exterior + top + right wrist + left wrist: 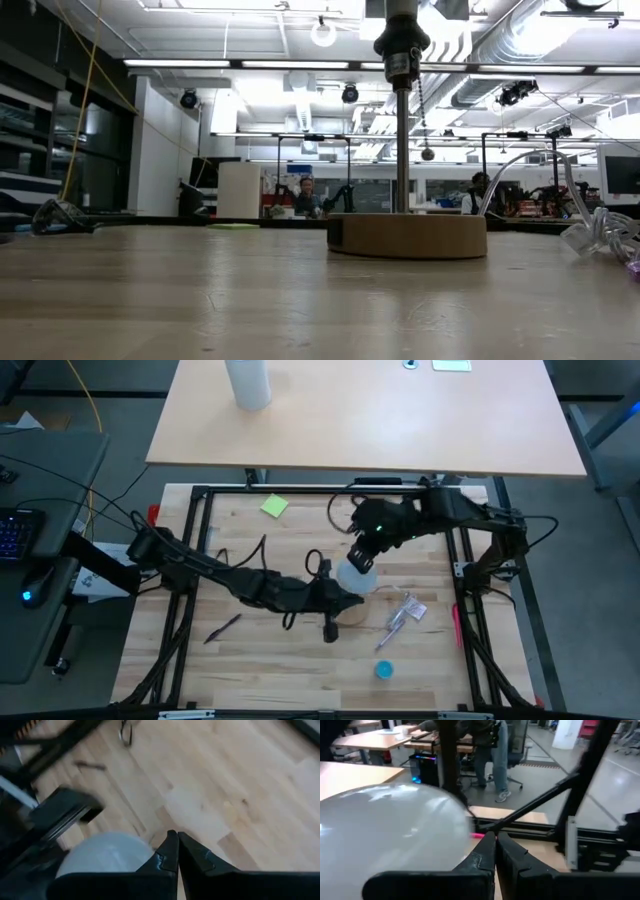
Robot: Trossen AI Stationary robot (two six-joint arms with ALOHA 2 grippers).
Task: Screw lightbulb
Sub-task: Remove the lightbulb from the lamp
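Lightbulb (pixel 357 578): white frosted globe, sitting near the middle of the wooden table (pixel 250 660), right of centre. From above only the round globe shows, so its long axis appears to run vertically, neck and screw base hidden beneath. It seems to stand over the round wooden base (pixel 407 236), whose grey metal stem rises out of the low view; whether the threads are engaged cannot be told.

Right gripper (pixel 364 554): directly on the far side of the globe, just above it, fingers pressed together with nothing between them. In the right wrist view the closed fingertips (pixel 174 851) sit just beside the globe's pale curve (pixel 105 854), touching or nearly so; contact cannot be confirmed.

Left gripper (pixel 352 600): reaching in from the left, just on the near-left side of the globe, fingers likewise closed and empty. The left wrist view shows the globe (pixel 390 830) filling the lower left of the frame right beside the shut fingertips (pixel 492 852).

Deciding relation: the bulb lies between the two grippers, the right one on the far side, the left one on the near side. Both are about equally close; neither holds it. Judgement: a turn about the vertical axis would require one gripper to open around the globe first.

Also present: blue cap (pixel 384 670), yellow note (pixel 274 506), clear packaging (pixel 405 610).
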